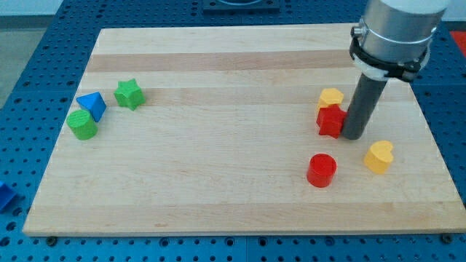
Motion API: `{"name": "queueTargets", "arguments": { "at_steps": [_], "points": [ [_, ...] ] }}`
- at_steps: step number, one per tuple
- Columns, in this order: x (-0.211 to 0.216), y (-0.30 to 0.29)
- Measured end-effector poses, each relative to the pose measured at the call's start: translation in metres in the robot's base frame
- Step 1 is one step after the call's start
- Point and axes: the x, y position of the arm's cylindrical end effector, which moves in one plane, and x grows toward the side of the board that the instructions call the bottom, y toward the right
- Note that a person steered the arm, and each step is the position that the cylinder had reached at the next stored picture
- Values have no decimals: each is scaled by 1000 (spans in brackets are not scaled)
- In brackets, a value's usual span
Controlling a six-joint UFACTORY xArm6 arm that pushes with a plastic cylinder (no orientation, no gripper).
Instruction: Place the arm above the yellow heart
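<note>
A pale wooden worktop [233, 211] lay on a blue perforated base [29, 44]. There were no jaws to report, open or closed: the arm ended in a plain dark rod, gripping nothing, and my tip [353, 136] rested on the board toward the view's right. It stood just to the right of a red block [331, 121], touching it or nearly so. Two yellow blocks lay nearby. One [331, 97] sat directly above the red block, against it; its shape was hard to make out. The other, the yellow heart [378, 156], lay below and to the right of my tip, close but apart from it. A red cylinder [321, 170] sat lower, left of the heart. Far off at the view's left were a green star [129, 94], a blue triangular block [92, 105] and a green rounded block [82, 124], clustered together.
</note>
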Motion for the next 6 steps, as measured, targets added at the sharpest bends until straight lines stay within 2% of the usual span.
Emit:
{"name": "queueTargets", "arguments": {
  "at_steps": [1, 3, 4, 5, 6],
  "points": [
    [2, -7],
    [-30, -59],
    [-24, 4],
    [10, 84],
    [64, 89]
  ]
}}
